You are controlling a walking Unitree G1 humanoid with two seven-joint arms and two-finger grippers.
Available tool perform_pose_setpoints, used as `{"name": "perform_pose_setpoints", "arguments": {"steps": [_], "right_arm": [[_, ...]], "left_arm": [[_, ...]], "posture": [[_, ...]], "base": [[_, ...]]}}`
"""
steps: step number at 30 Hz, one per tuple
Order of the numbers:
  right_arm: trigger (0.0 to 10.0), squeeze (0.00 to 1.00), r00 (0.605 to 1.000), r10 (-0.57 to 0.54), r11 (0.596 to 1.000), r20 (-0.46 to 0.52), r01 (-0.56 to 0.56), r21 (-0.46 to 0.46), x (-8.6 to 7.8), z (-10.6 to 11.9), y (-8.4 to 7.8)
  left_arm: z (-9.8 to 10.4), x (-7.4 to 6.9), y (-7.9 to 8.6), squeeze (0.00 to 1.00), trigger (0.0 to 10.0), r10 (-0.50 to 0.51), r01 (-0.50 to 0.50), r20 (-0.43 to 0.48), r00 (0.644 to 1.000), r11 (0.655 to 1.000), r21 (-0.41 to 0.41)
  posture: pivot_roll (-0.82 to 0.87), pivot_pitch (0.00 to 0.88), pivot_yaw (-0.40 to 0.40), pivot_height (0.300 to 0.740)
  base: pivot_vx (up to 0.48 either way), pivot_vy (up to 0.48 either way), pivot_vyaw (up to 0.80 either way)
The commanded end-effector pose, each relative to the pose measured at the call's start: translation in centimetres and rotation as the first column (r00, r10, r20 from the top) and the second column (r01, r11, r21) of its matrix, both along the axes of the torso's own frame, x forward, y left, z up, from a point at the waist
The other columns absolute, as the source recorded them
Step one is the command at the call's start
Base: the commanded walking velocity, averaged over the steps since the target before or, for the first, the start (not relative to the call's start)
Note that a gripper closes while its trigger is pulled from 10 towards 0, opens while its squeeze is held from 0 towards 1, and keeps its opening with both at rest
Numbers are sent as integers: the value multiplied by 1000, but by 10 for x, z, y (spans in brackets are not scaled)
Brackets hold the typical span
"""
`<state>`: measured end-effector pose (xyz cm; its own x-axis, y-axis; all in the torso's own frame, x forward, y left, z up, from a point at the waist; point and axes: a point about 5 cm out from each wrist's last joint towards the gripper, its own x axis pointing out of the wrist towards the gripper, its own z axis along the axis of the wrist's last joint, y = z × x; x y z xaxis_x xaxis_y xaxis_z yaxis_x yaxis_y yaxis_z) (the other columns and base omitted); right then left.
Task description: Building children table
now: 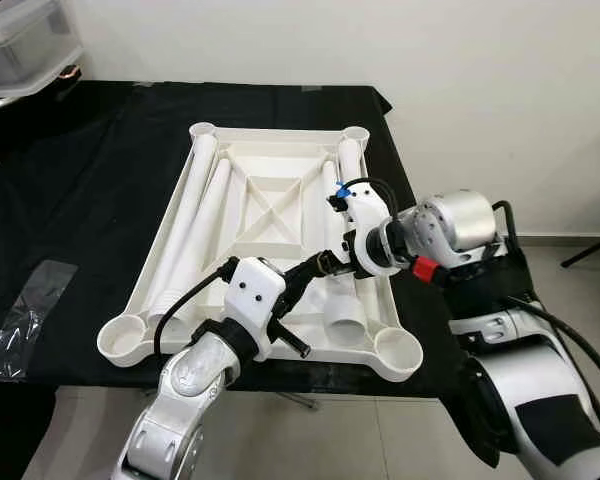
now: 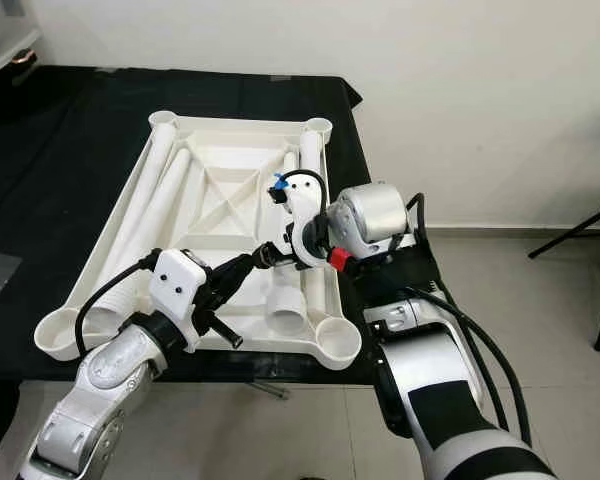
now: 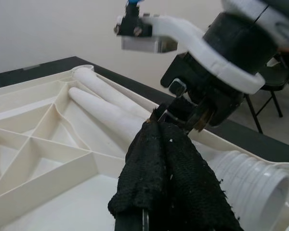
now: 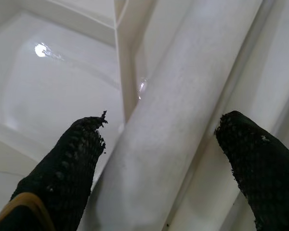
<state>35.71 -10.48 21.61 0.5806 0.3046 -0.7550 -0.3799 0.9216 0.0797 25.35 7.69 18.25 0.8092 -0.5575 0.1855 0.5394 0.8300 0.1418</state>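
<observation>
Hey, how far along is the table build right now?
Early. The tabletop lies upside down on the black cloth, all corner sockets empty, and the legs lie loose inside it. The right tool is open astride one leg, not yet gripping it. The left tool is shut, hovering beside it. Every leg remains to be fitted.

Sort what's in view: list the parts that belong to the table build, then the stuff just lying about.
Belongs to the job:
- upturned white tabletop on the black cloth
- white table legs lying inside it
- right gripper, open astride one leg
- left gripper, fingers together, near it

Just lying about:
- clear plastic bag on the cloth
- clear storage box at the far left corner
</observation>
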Motion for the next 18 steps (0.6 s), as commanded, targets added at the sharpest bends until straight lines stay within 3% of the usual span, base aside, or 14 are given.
{"name": "perform_pose_setpoints", "arguments": {"steps": [1, 2, 3, 5, 6, 18], "right_arm": [[10000, 0, 1000, -23, 999, -1, 23, -32, 2, -2, -1], [10000, 0, 1000, -28, 999, -4, 28, -38, 2, -4, -1], [6392, 0, 999, -36, 999, -5, 35, -41, 2, -5, -1], [6392, 0, 999, -40, 998, -4, 40, -42, 3, -6, -2], [0, 0, 999, -44, 998, -5, 44, -41, 3, -7, -2], [0, 0, 997, -74, 997, 33, 75, -32, 7, 0, -6]], "left_arm": [[-2, -4, -1, 0, 10000, 2, -2, 2, 1000, 1000, 9], [-2, -4, -1, 0, 10000, 4, -4, 2, 1000, 1000, 10], [-2, -4, 0, 0, 10000, 6, -6, 3, 1000, 1000, 9], [-2, -4, 0, 0, 10000, 7, -7, 3, 1000, 1000, 8], [-1, -3, 0, 0, 10000, 10, -10, 4, 1000, 1000, 7], [-2, -3, 1, 0, 10000, 15, -15, 5, 1000, 1000, 5]], "posture": [[-70, 129, -90, 740], [-70, 129, -90, 740], [-71, 131, -90, 740], [-71, 131, -90, 740], [-70, 133, -92, 740], [-75, 131, -83, 740]], "base": [[0, 0, 0], [0, 0, 0], [0, 0, 0], [0, 0, 0], [0, 0, 0], [0, 0, 0]]}}
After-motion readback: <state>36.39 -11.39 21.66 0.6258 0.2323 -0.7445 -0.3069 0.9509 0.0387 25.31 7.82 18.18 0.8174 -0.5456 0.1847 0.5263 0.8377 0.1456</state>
